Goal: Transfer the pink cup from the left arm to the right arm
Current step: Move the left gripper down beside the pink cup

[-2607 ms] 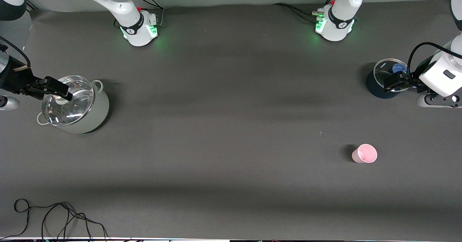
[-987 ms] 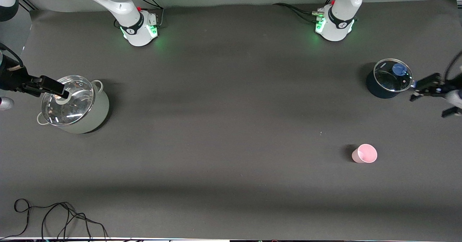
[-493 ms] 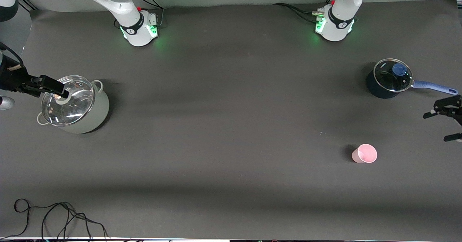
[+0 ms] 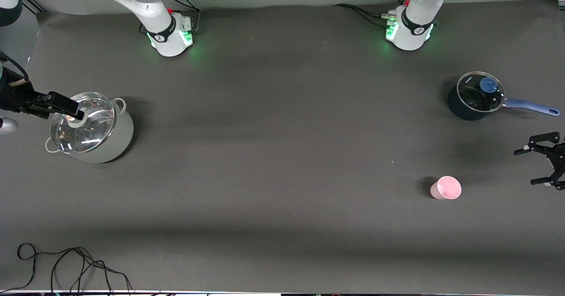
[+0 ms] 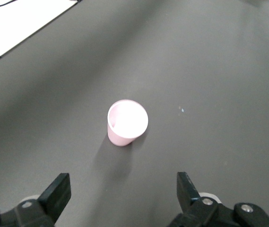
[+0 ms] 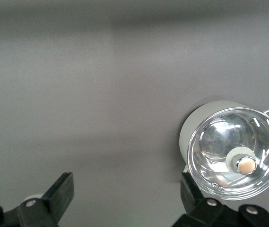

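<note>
Nothing is transferred yet: the pink cup [image 4: 446,187] stands untouched on the desk [image 4: 282,155], with the left gripper [image 4: 542,166] wide open and empty near it, and the right gripper [image 4: 66,106] empty, spread wide, waiting over the lidded steel pot [image 4: 90,128].

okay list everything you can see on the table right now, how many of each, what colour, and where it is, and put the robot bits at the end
pink cup: one, pale pink, upright and free on the table toward the left arm's end, nearer the front camera than the saucepan.
saucepan: one, dark blue with a glass lid and blue handle, toward the left arm's end.
stockpot: one, pale grey-white with a glass lid, toward the right arm's end.
cable: one loose black tangle, at the table edge nearest the front camera, right arm's end.
table: one, dark grey.
left gripper: one, black claw-like, open, empty, over the table beside the cup.
right gripper: one, black blocky, open, empty, over the stockpot's lid.
</note>
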